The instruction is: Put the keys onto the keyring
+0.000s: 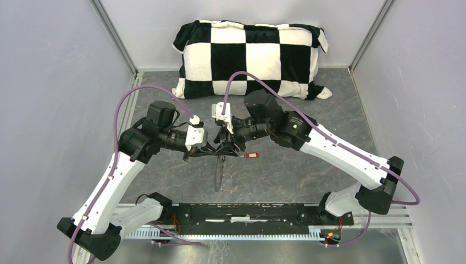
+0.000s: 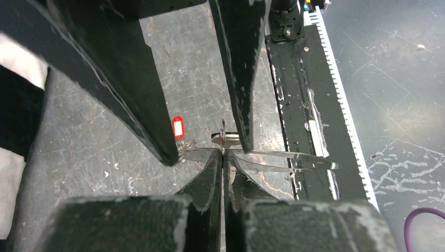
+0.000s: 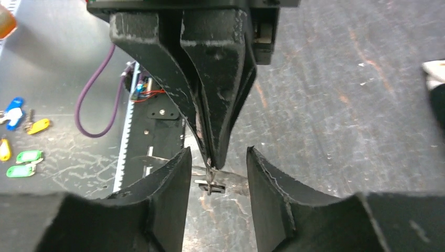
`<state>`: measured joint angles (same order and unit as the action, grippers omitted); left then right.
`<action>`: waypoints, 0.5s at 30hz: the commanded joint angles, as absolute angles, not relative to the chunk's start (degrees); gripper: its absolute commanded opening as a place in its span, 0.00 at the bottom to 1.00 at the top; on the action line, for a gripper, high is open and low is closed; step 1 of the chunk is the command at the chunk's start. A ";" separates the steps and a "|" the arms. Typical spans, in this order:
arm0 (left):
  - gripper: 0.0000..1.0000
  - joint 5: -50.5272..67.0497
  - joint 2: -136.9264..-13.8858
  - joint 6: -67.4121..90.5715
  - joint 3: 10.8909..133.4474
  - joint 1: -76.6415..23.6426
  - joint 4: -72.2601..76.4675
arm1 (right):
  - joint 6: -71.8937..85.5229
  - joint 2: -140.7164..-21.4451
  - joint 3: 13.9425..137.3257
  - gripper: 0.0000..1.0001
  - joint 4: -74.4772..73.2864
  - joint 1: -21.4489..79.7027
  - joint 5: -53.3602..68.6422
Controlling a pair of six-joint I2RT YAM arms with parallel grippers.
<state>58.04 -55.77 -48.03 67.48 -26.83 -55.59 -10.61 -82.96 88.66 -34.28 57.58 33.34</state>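
Left gripper (image 2: 223, 157): clamped on the keyring (image 1: 219, 173), held on edge mid-frame, presumably steadied for threading.
Right gripper (image 3: 218, 157): parted, empty, flanking that grip.
Red key (image 1: 253, 155): left on tabletop (image 1: 308, 176), right of centre.

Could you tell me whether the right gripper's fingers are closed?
No, the right gripper is open, its fingers apart either side of the left gripper.

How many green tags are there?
2. The upper green tag lies at the right wrist view's left edge; the lower green tag lies just below it in that view. Others may be hidden.
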 commanded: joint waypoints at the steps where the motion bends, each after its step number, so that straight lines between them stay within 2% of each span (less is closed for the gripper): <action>1: 0.02 60.06 -53.20 -38.46 66.59 -27.07 -45.01 | -6.09 -73.27 83.38 0.51 -20.72 55.39 27.97; 7: 0.02 54.66 -43.42 -9.42 56.18 -27.07 -7.27 | -0.10 -58.55 65.99 0.56 -1.22 54.45 17.17; 15: 0.02 51.76 -43.74 -1.48 56.02 -27.08 1.87 | 2.44 -57.80 61.54 0.64 4.97 54.64 19.09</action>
<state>53.67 -43.29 -10.28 55.59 -26.87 -9.28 0.47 -55.48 62.46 -1.06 54.33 20.03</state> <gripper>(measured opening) 0.033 0.622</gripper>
